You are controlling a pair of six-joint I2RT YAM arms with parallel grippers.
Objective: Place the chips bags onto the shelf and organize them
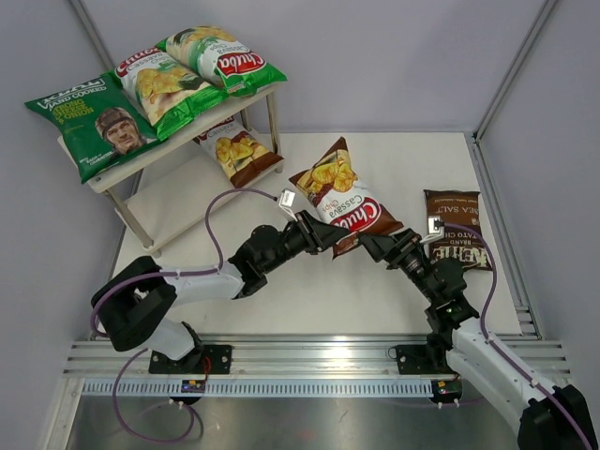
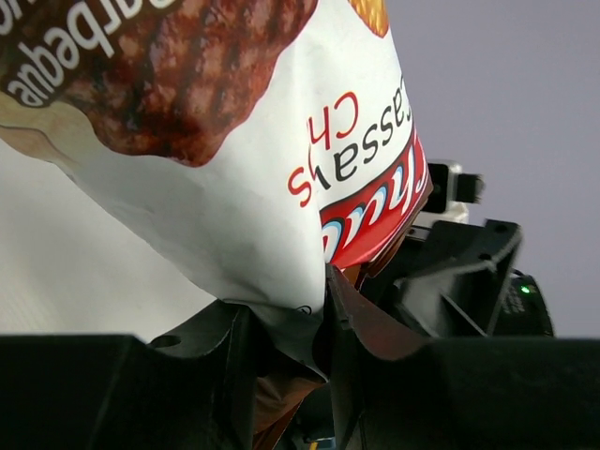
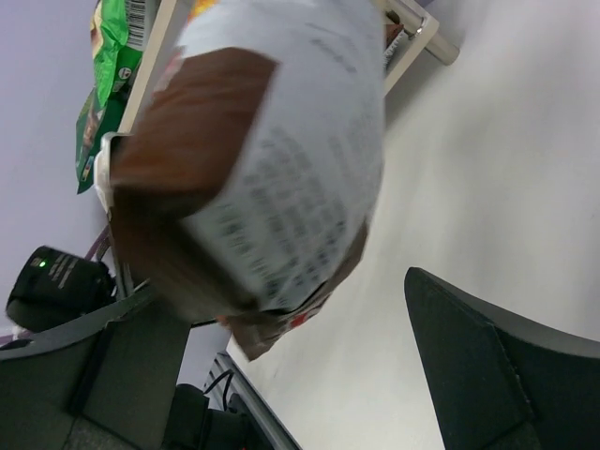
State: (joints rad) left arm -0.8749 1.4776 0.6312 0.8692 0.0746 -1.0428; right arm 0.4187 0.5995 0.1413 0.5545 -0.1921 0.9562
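Closest to us, the left gripper [image 1: 319, 232] is partly closed. It pinches the side of a brown Chuba bag [image 1: 342, 202], so the bag is up in the air over the middle of the desk [image 1: 309, 300].

Just beside it, the right gripper [image 1: 389, 246] is wide open. The bag's end hangs between its fingers, but they do not squeeze it. I think it is there to take over the bag.

A little farther right, the Kettle bag [image 1: 457, 214] lies flat on the desk, waiting its turn.

Far back on the left is the shelf [image 1: 178, 202]. Its top board is full with the dark green bag [image 1: 94, 127] and two green-white bags [image 1: 167, 86] [image 1: 222, 58]. A second brown bag [image 1: 239, 150] lies on the lower board. There is room left there, so the held bag probably goes next to it.
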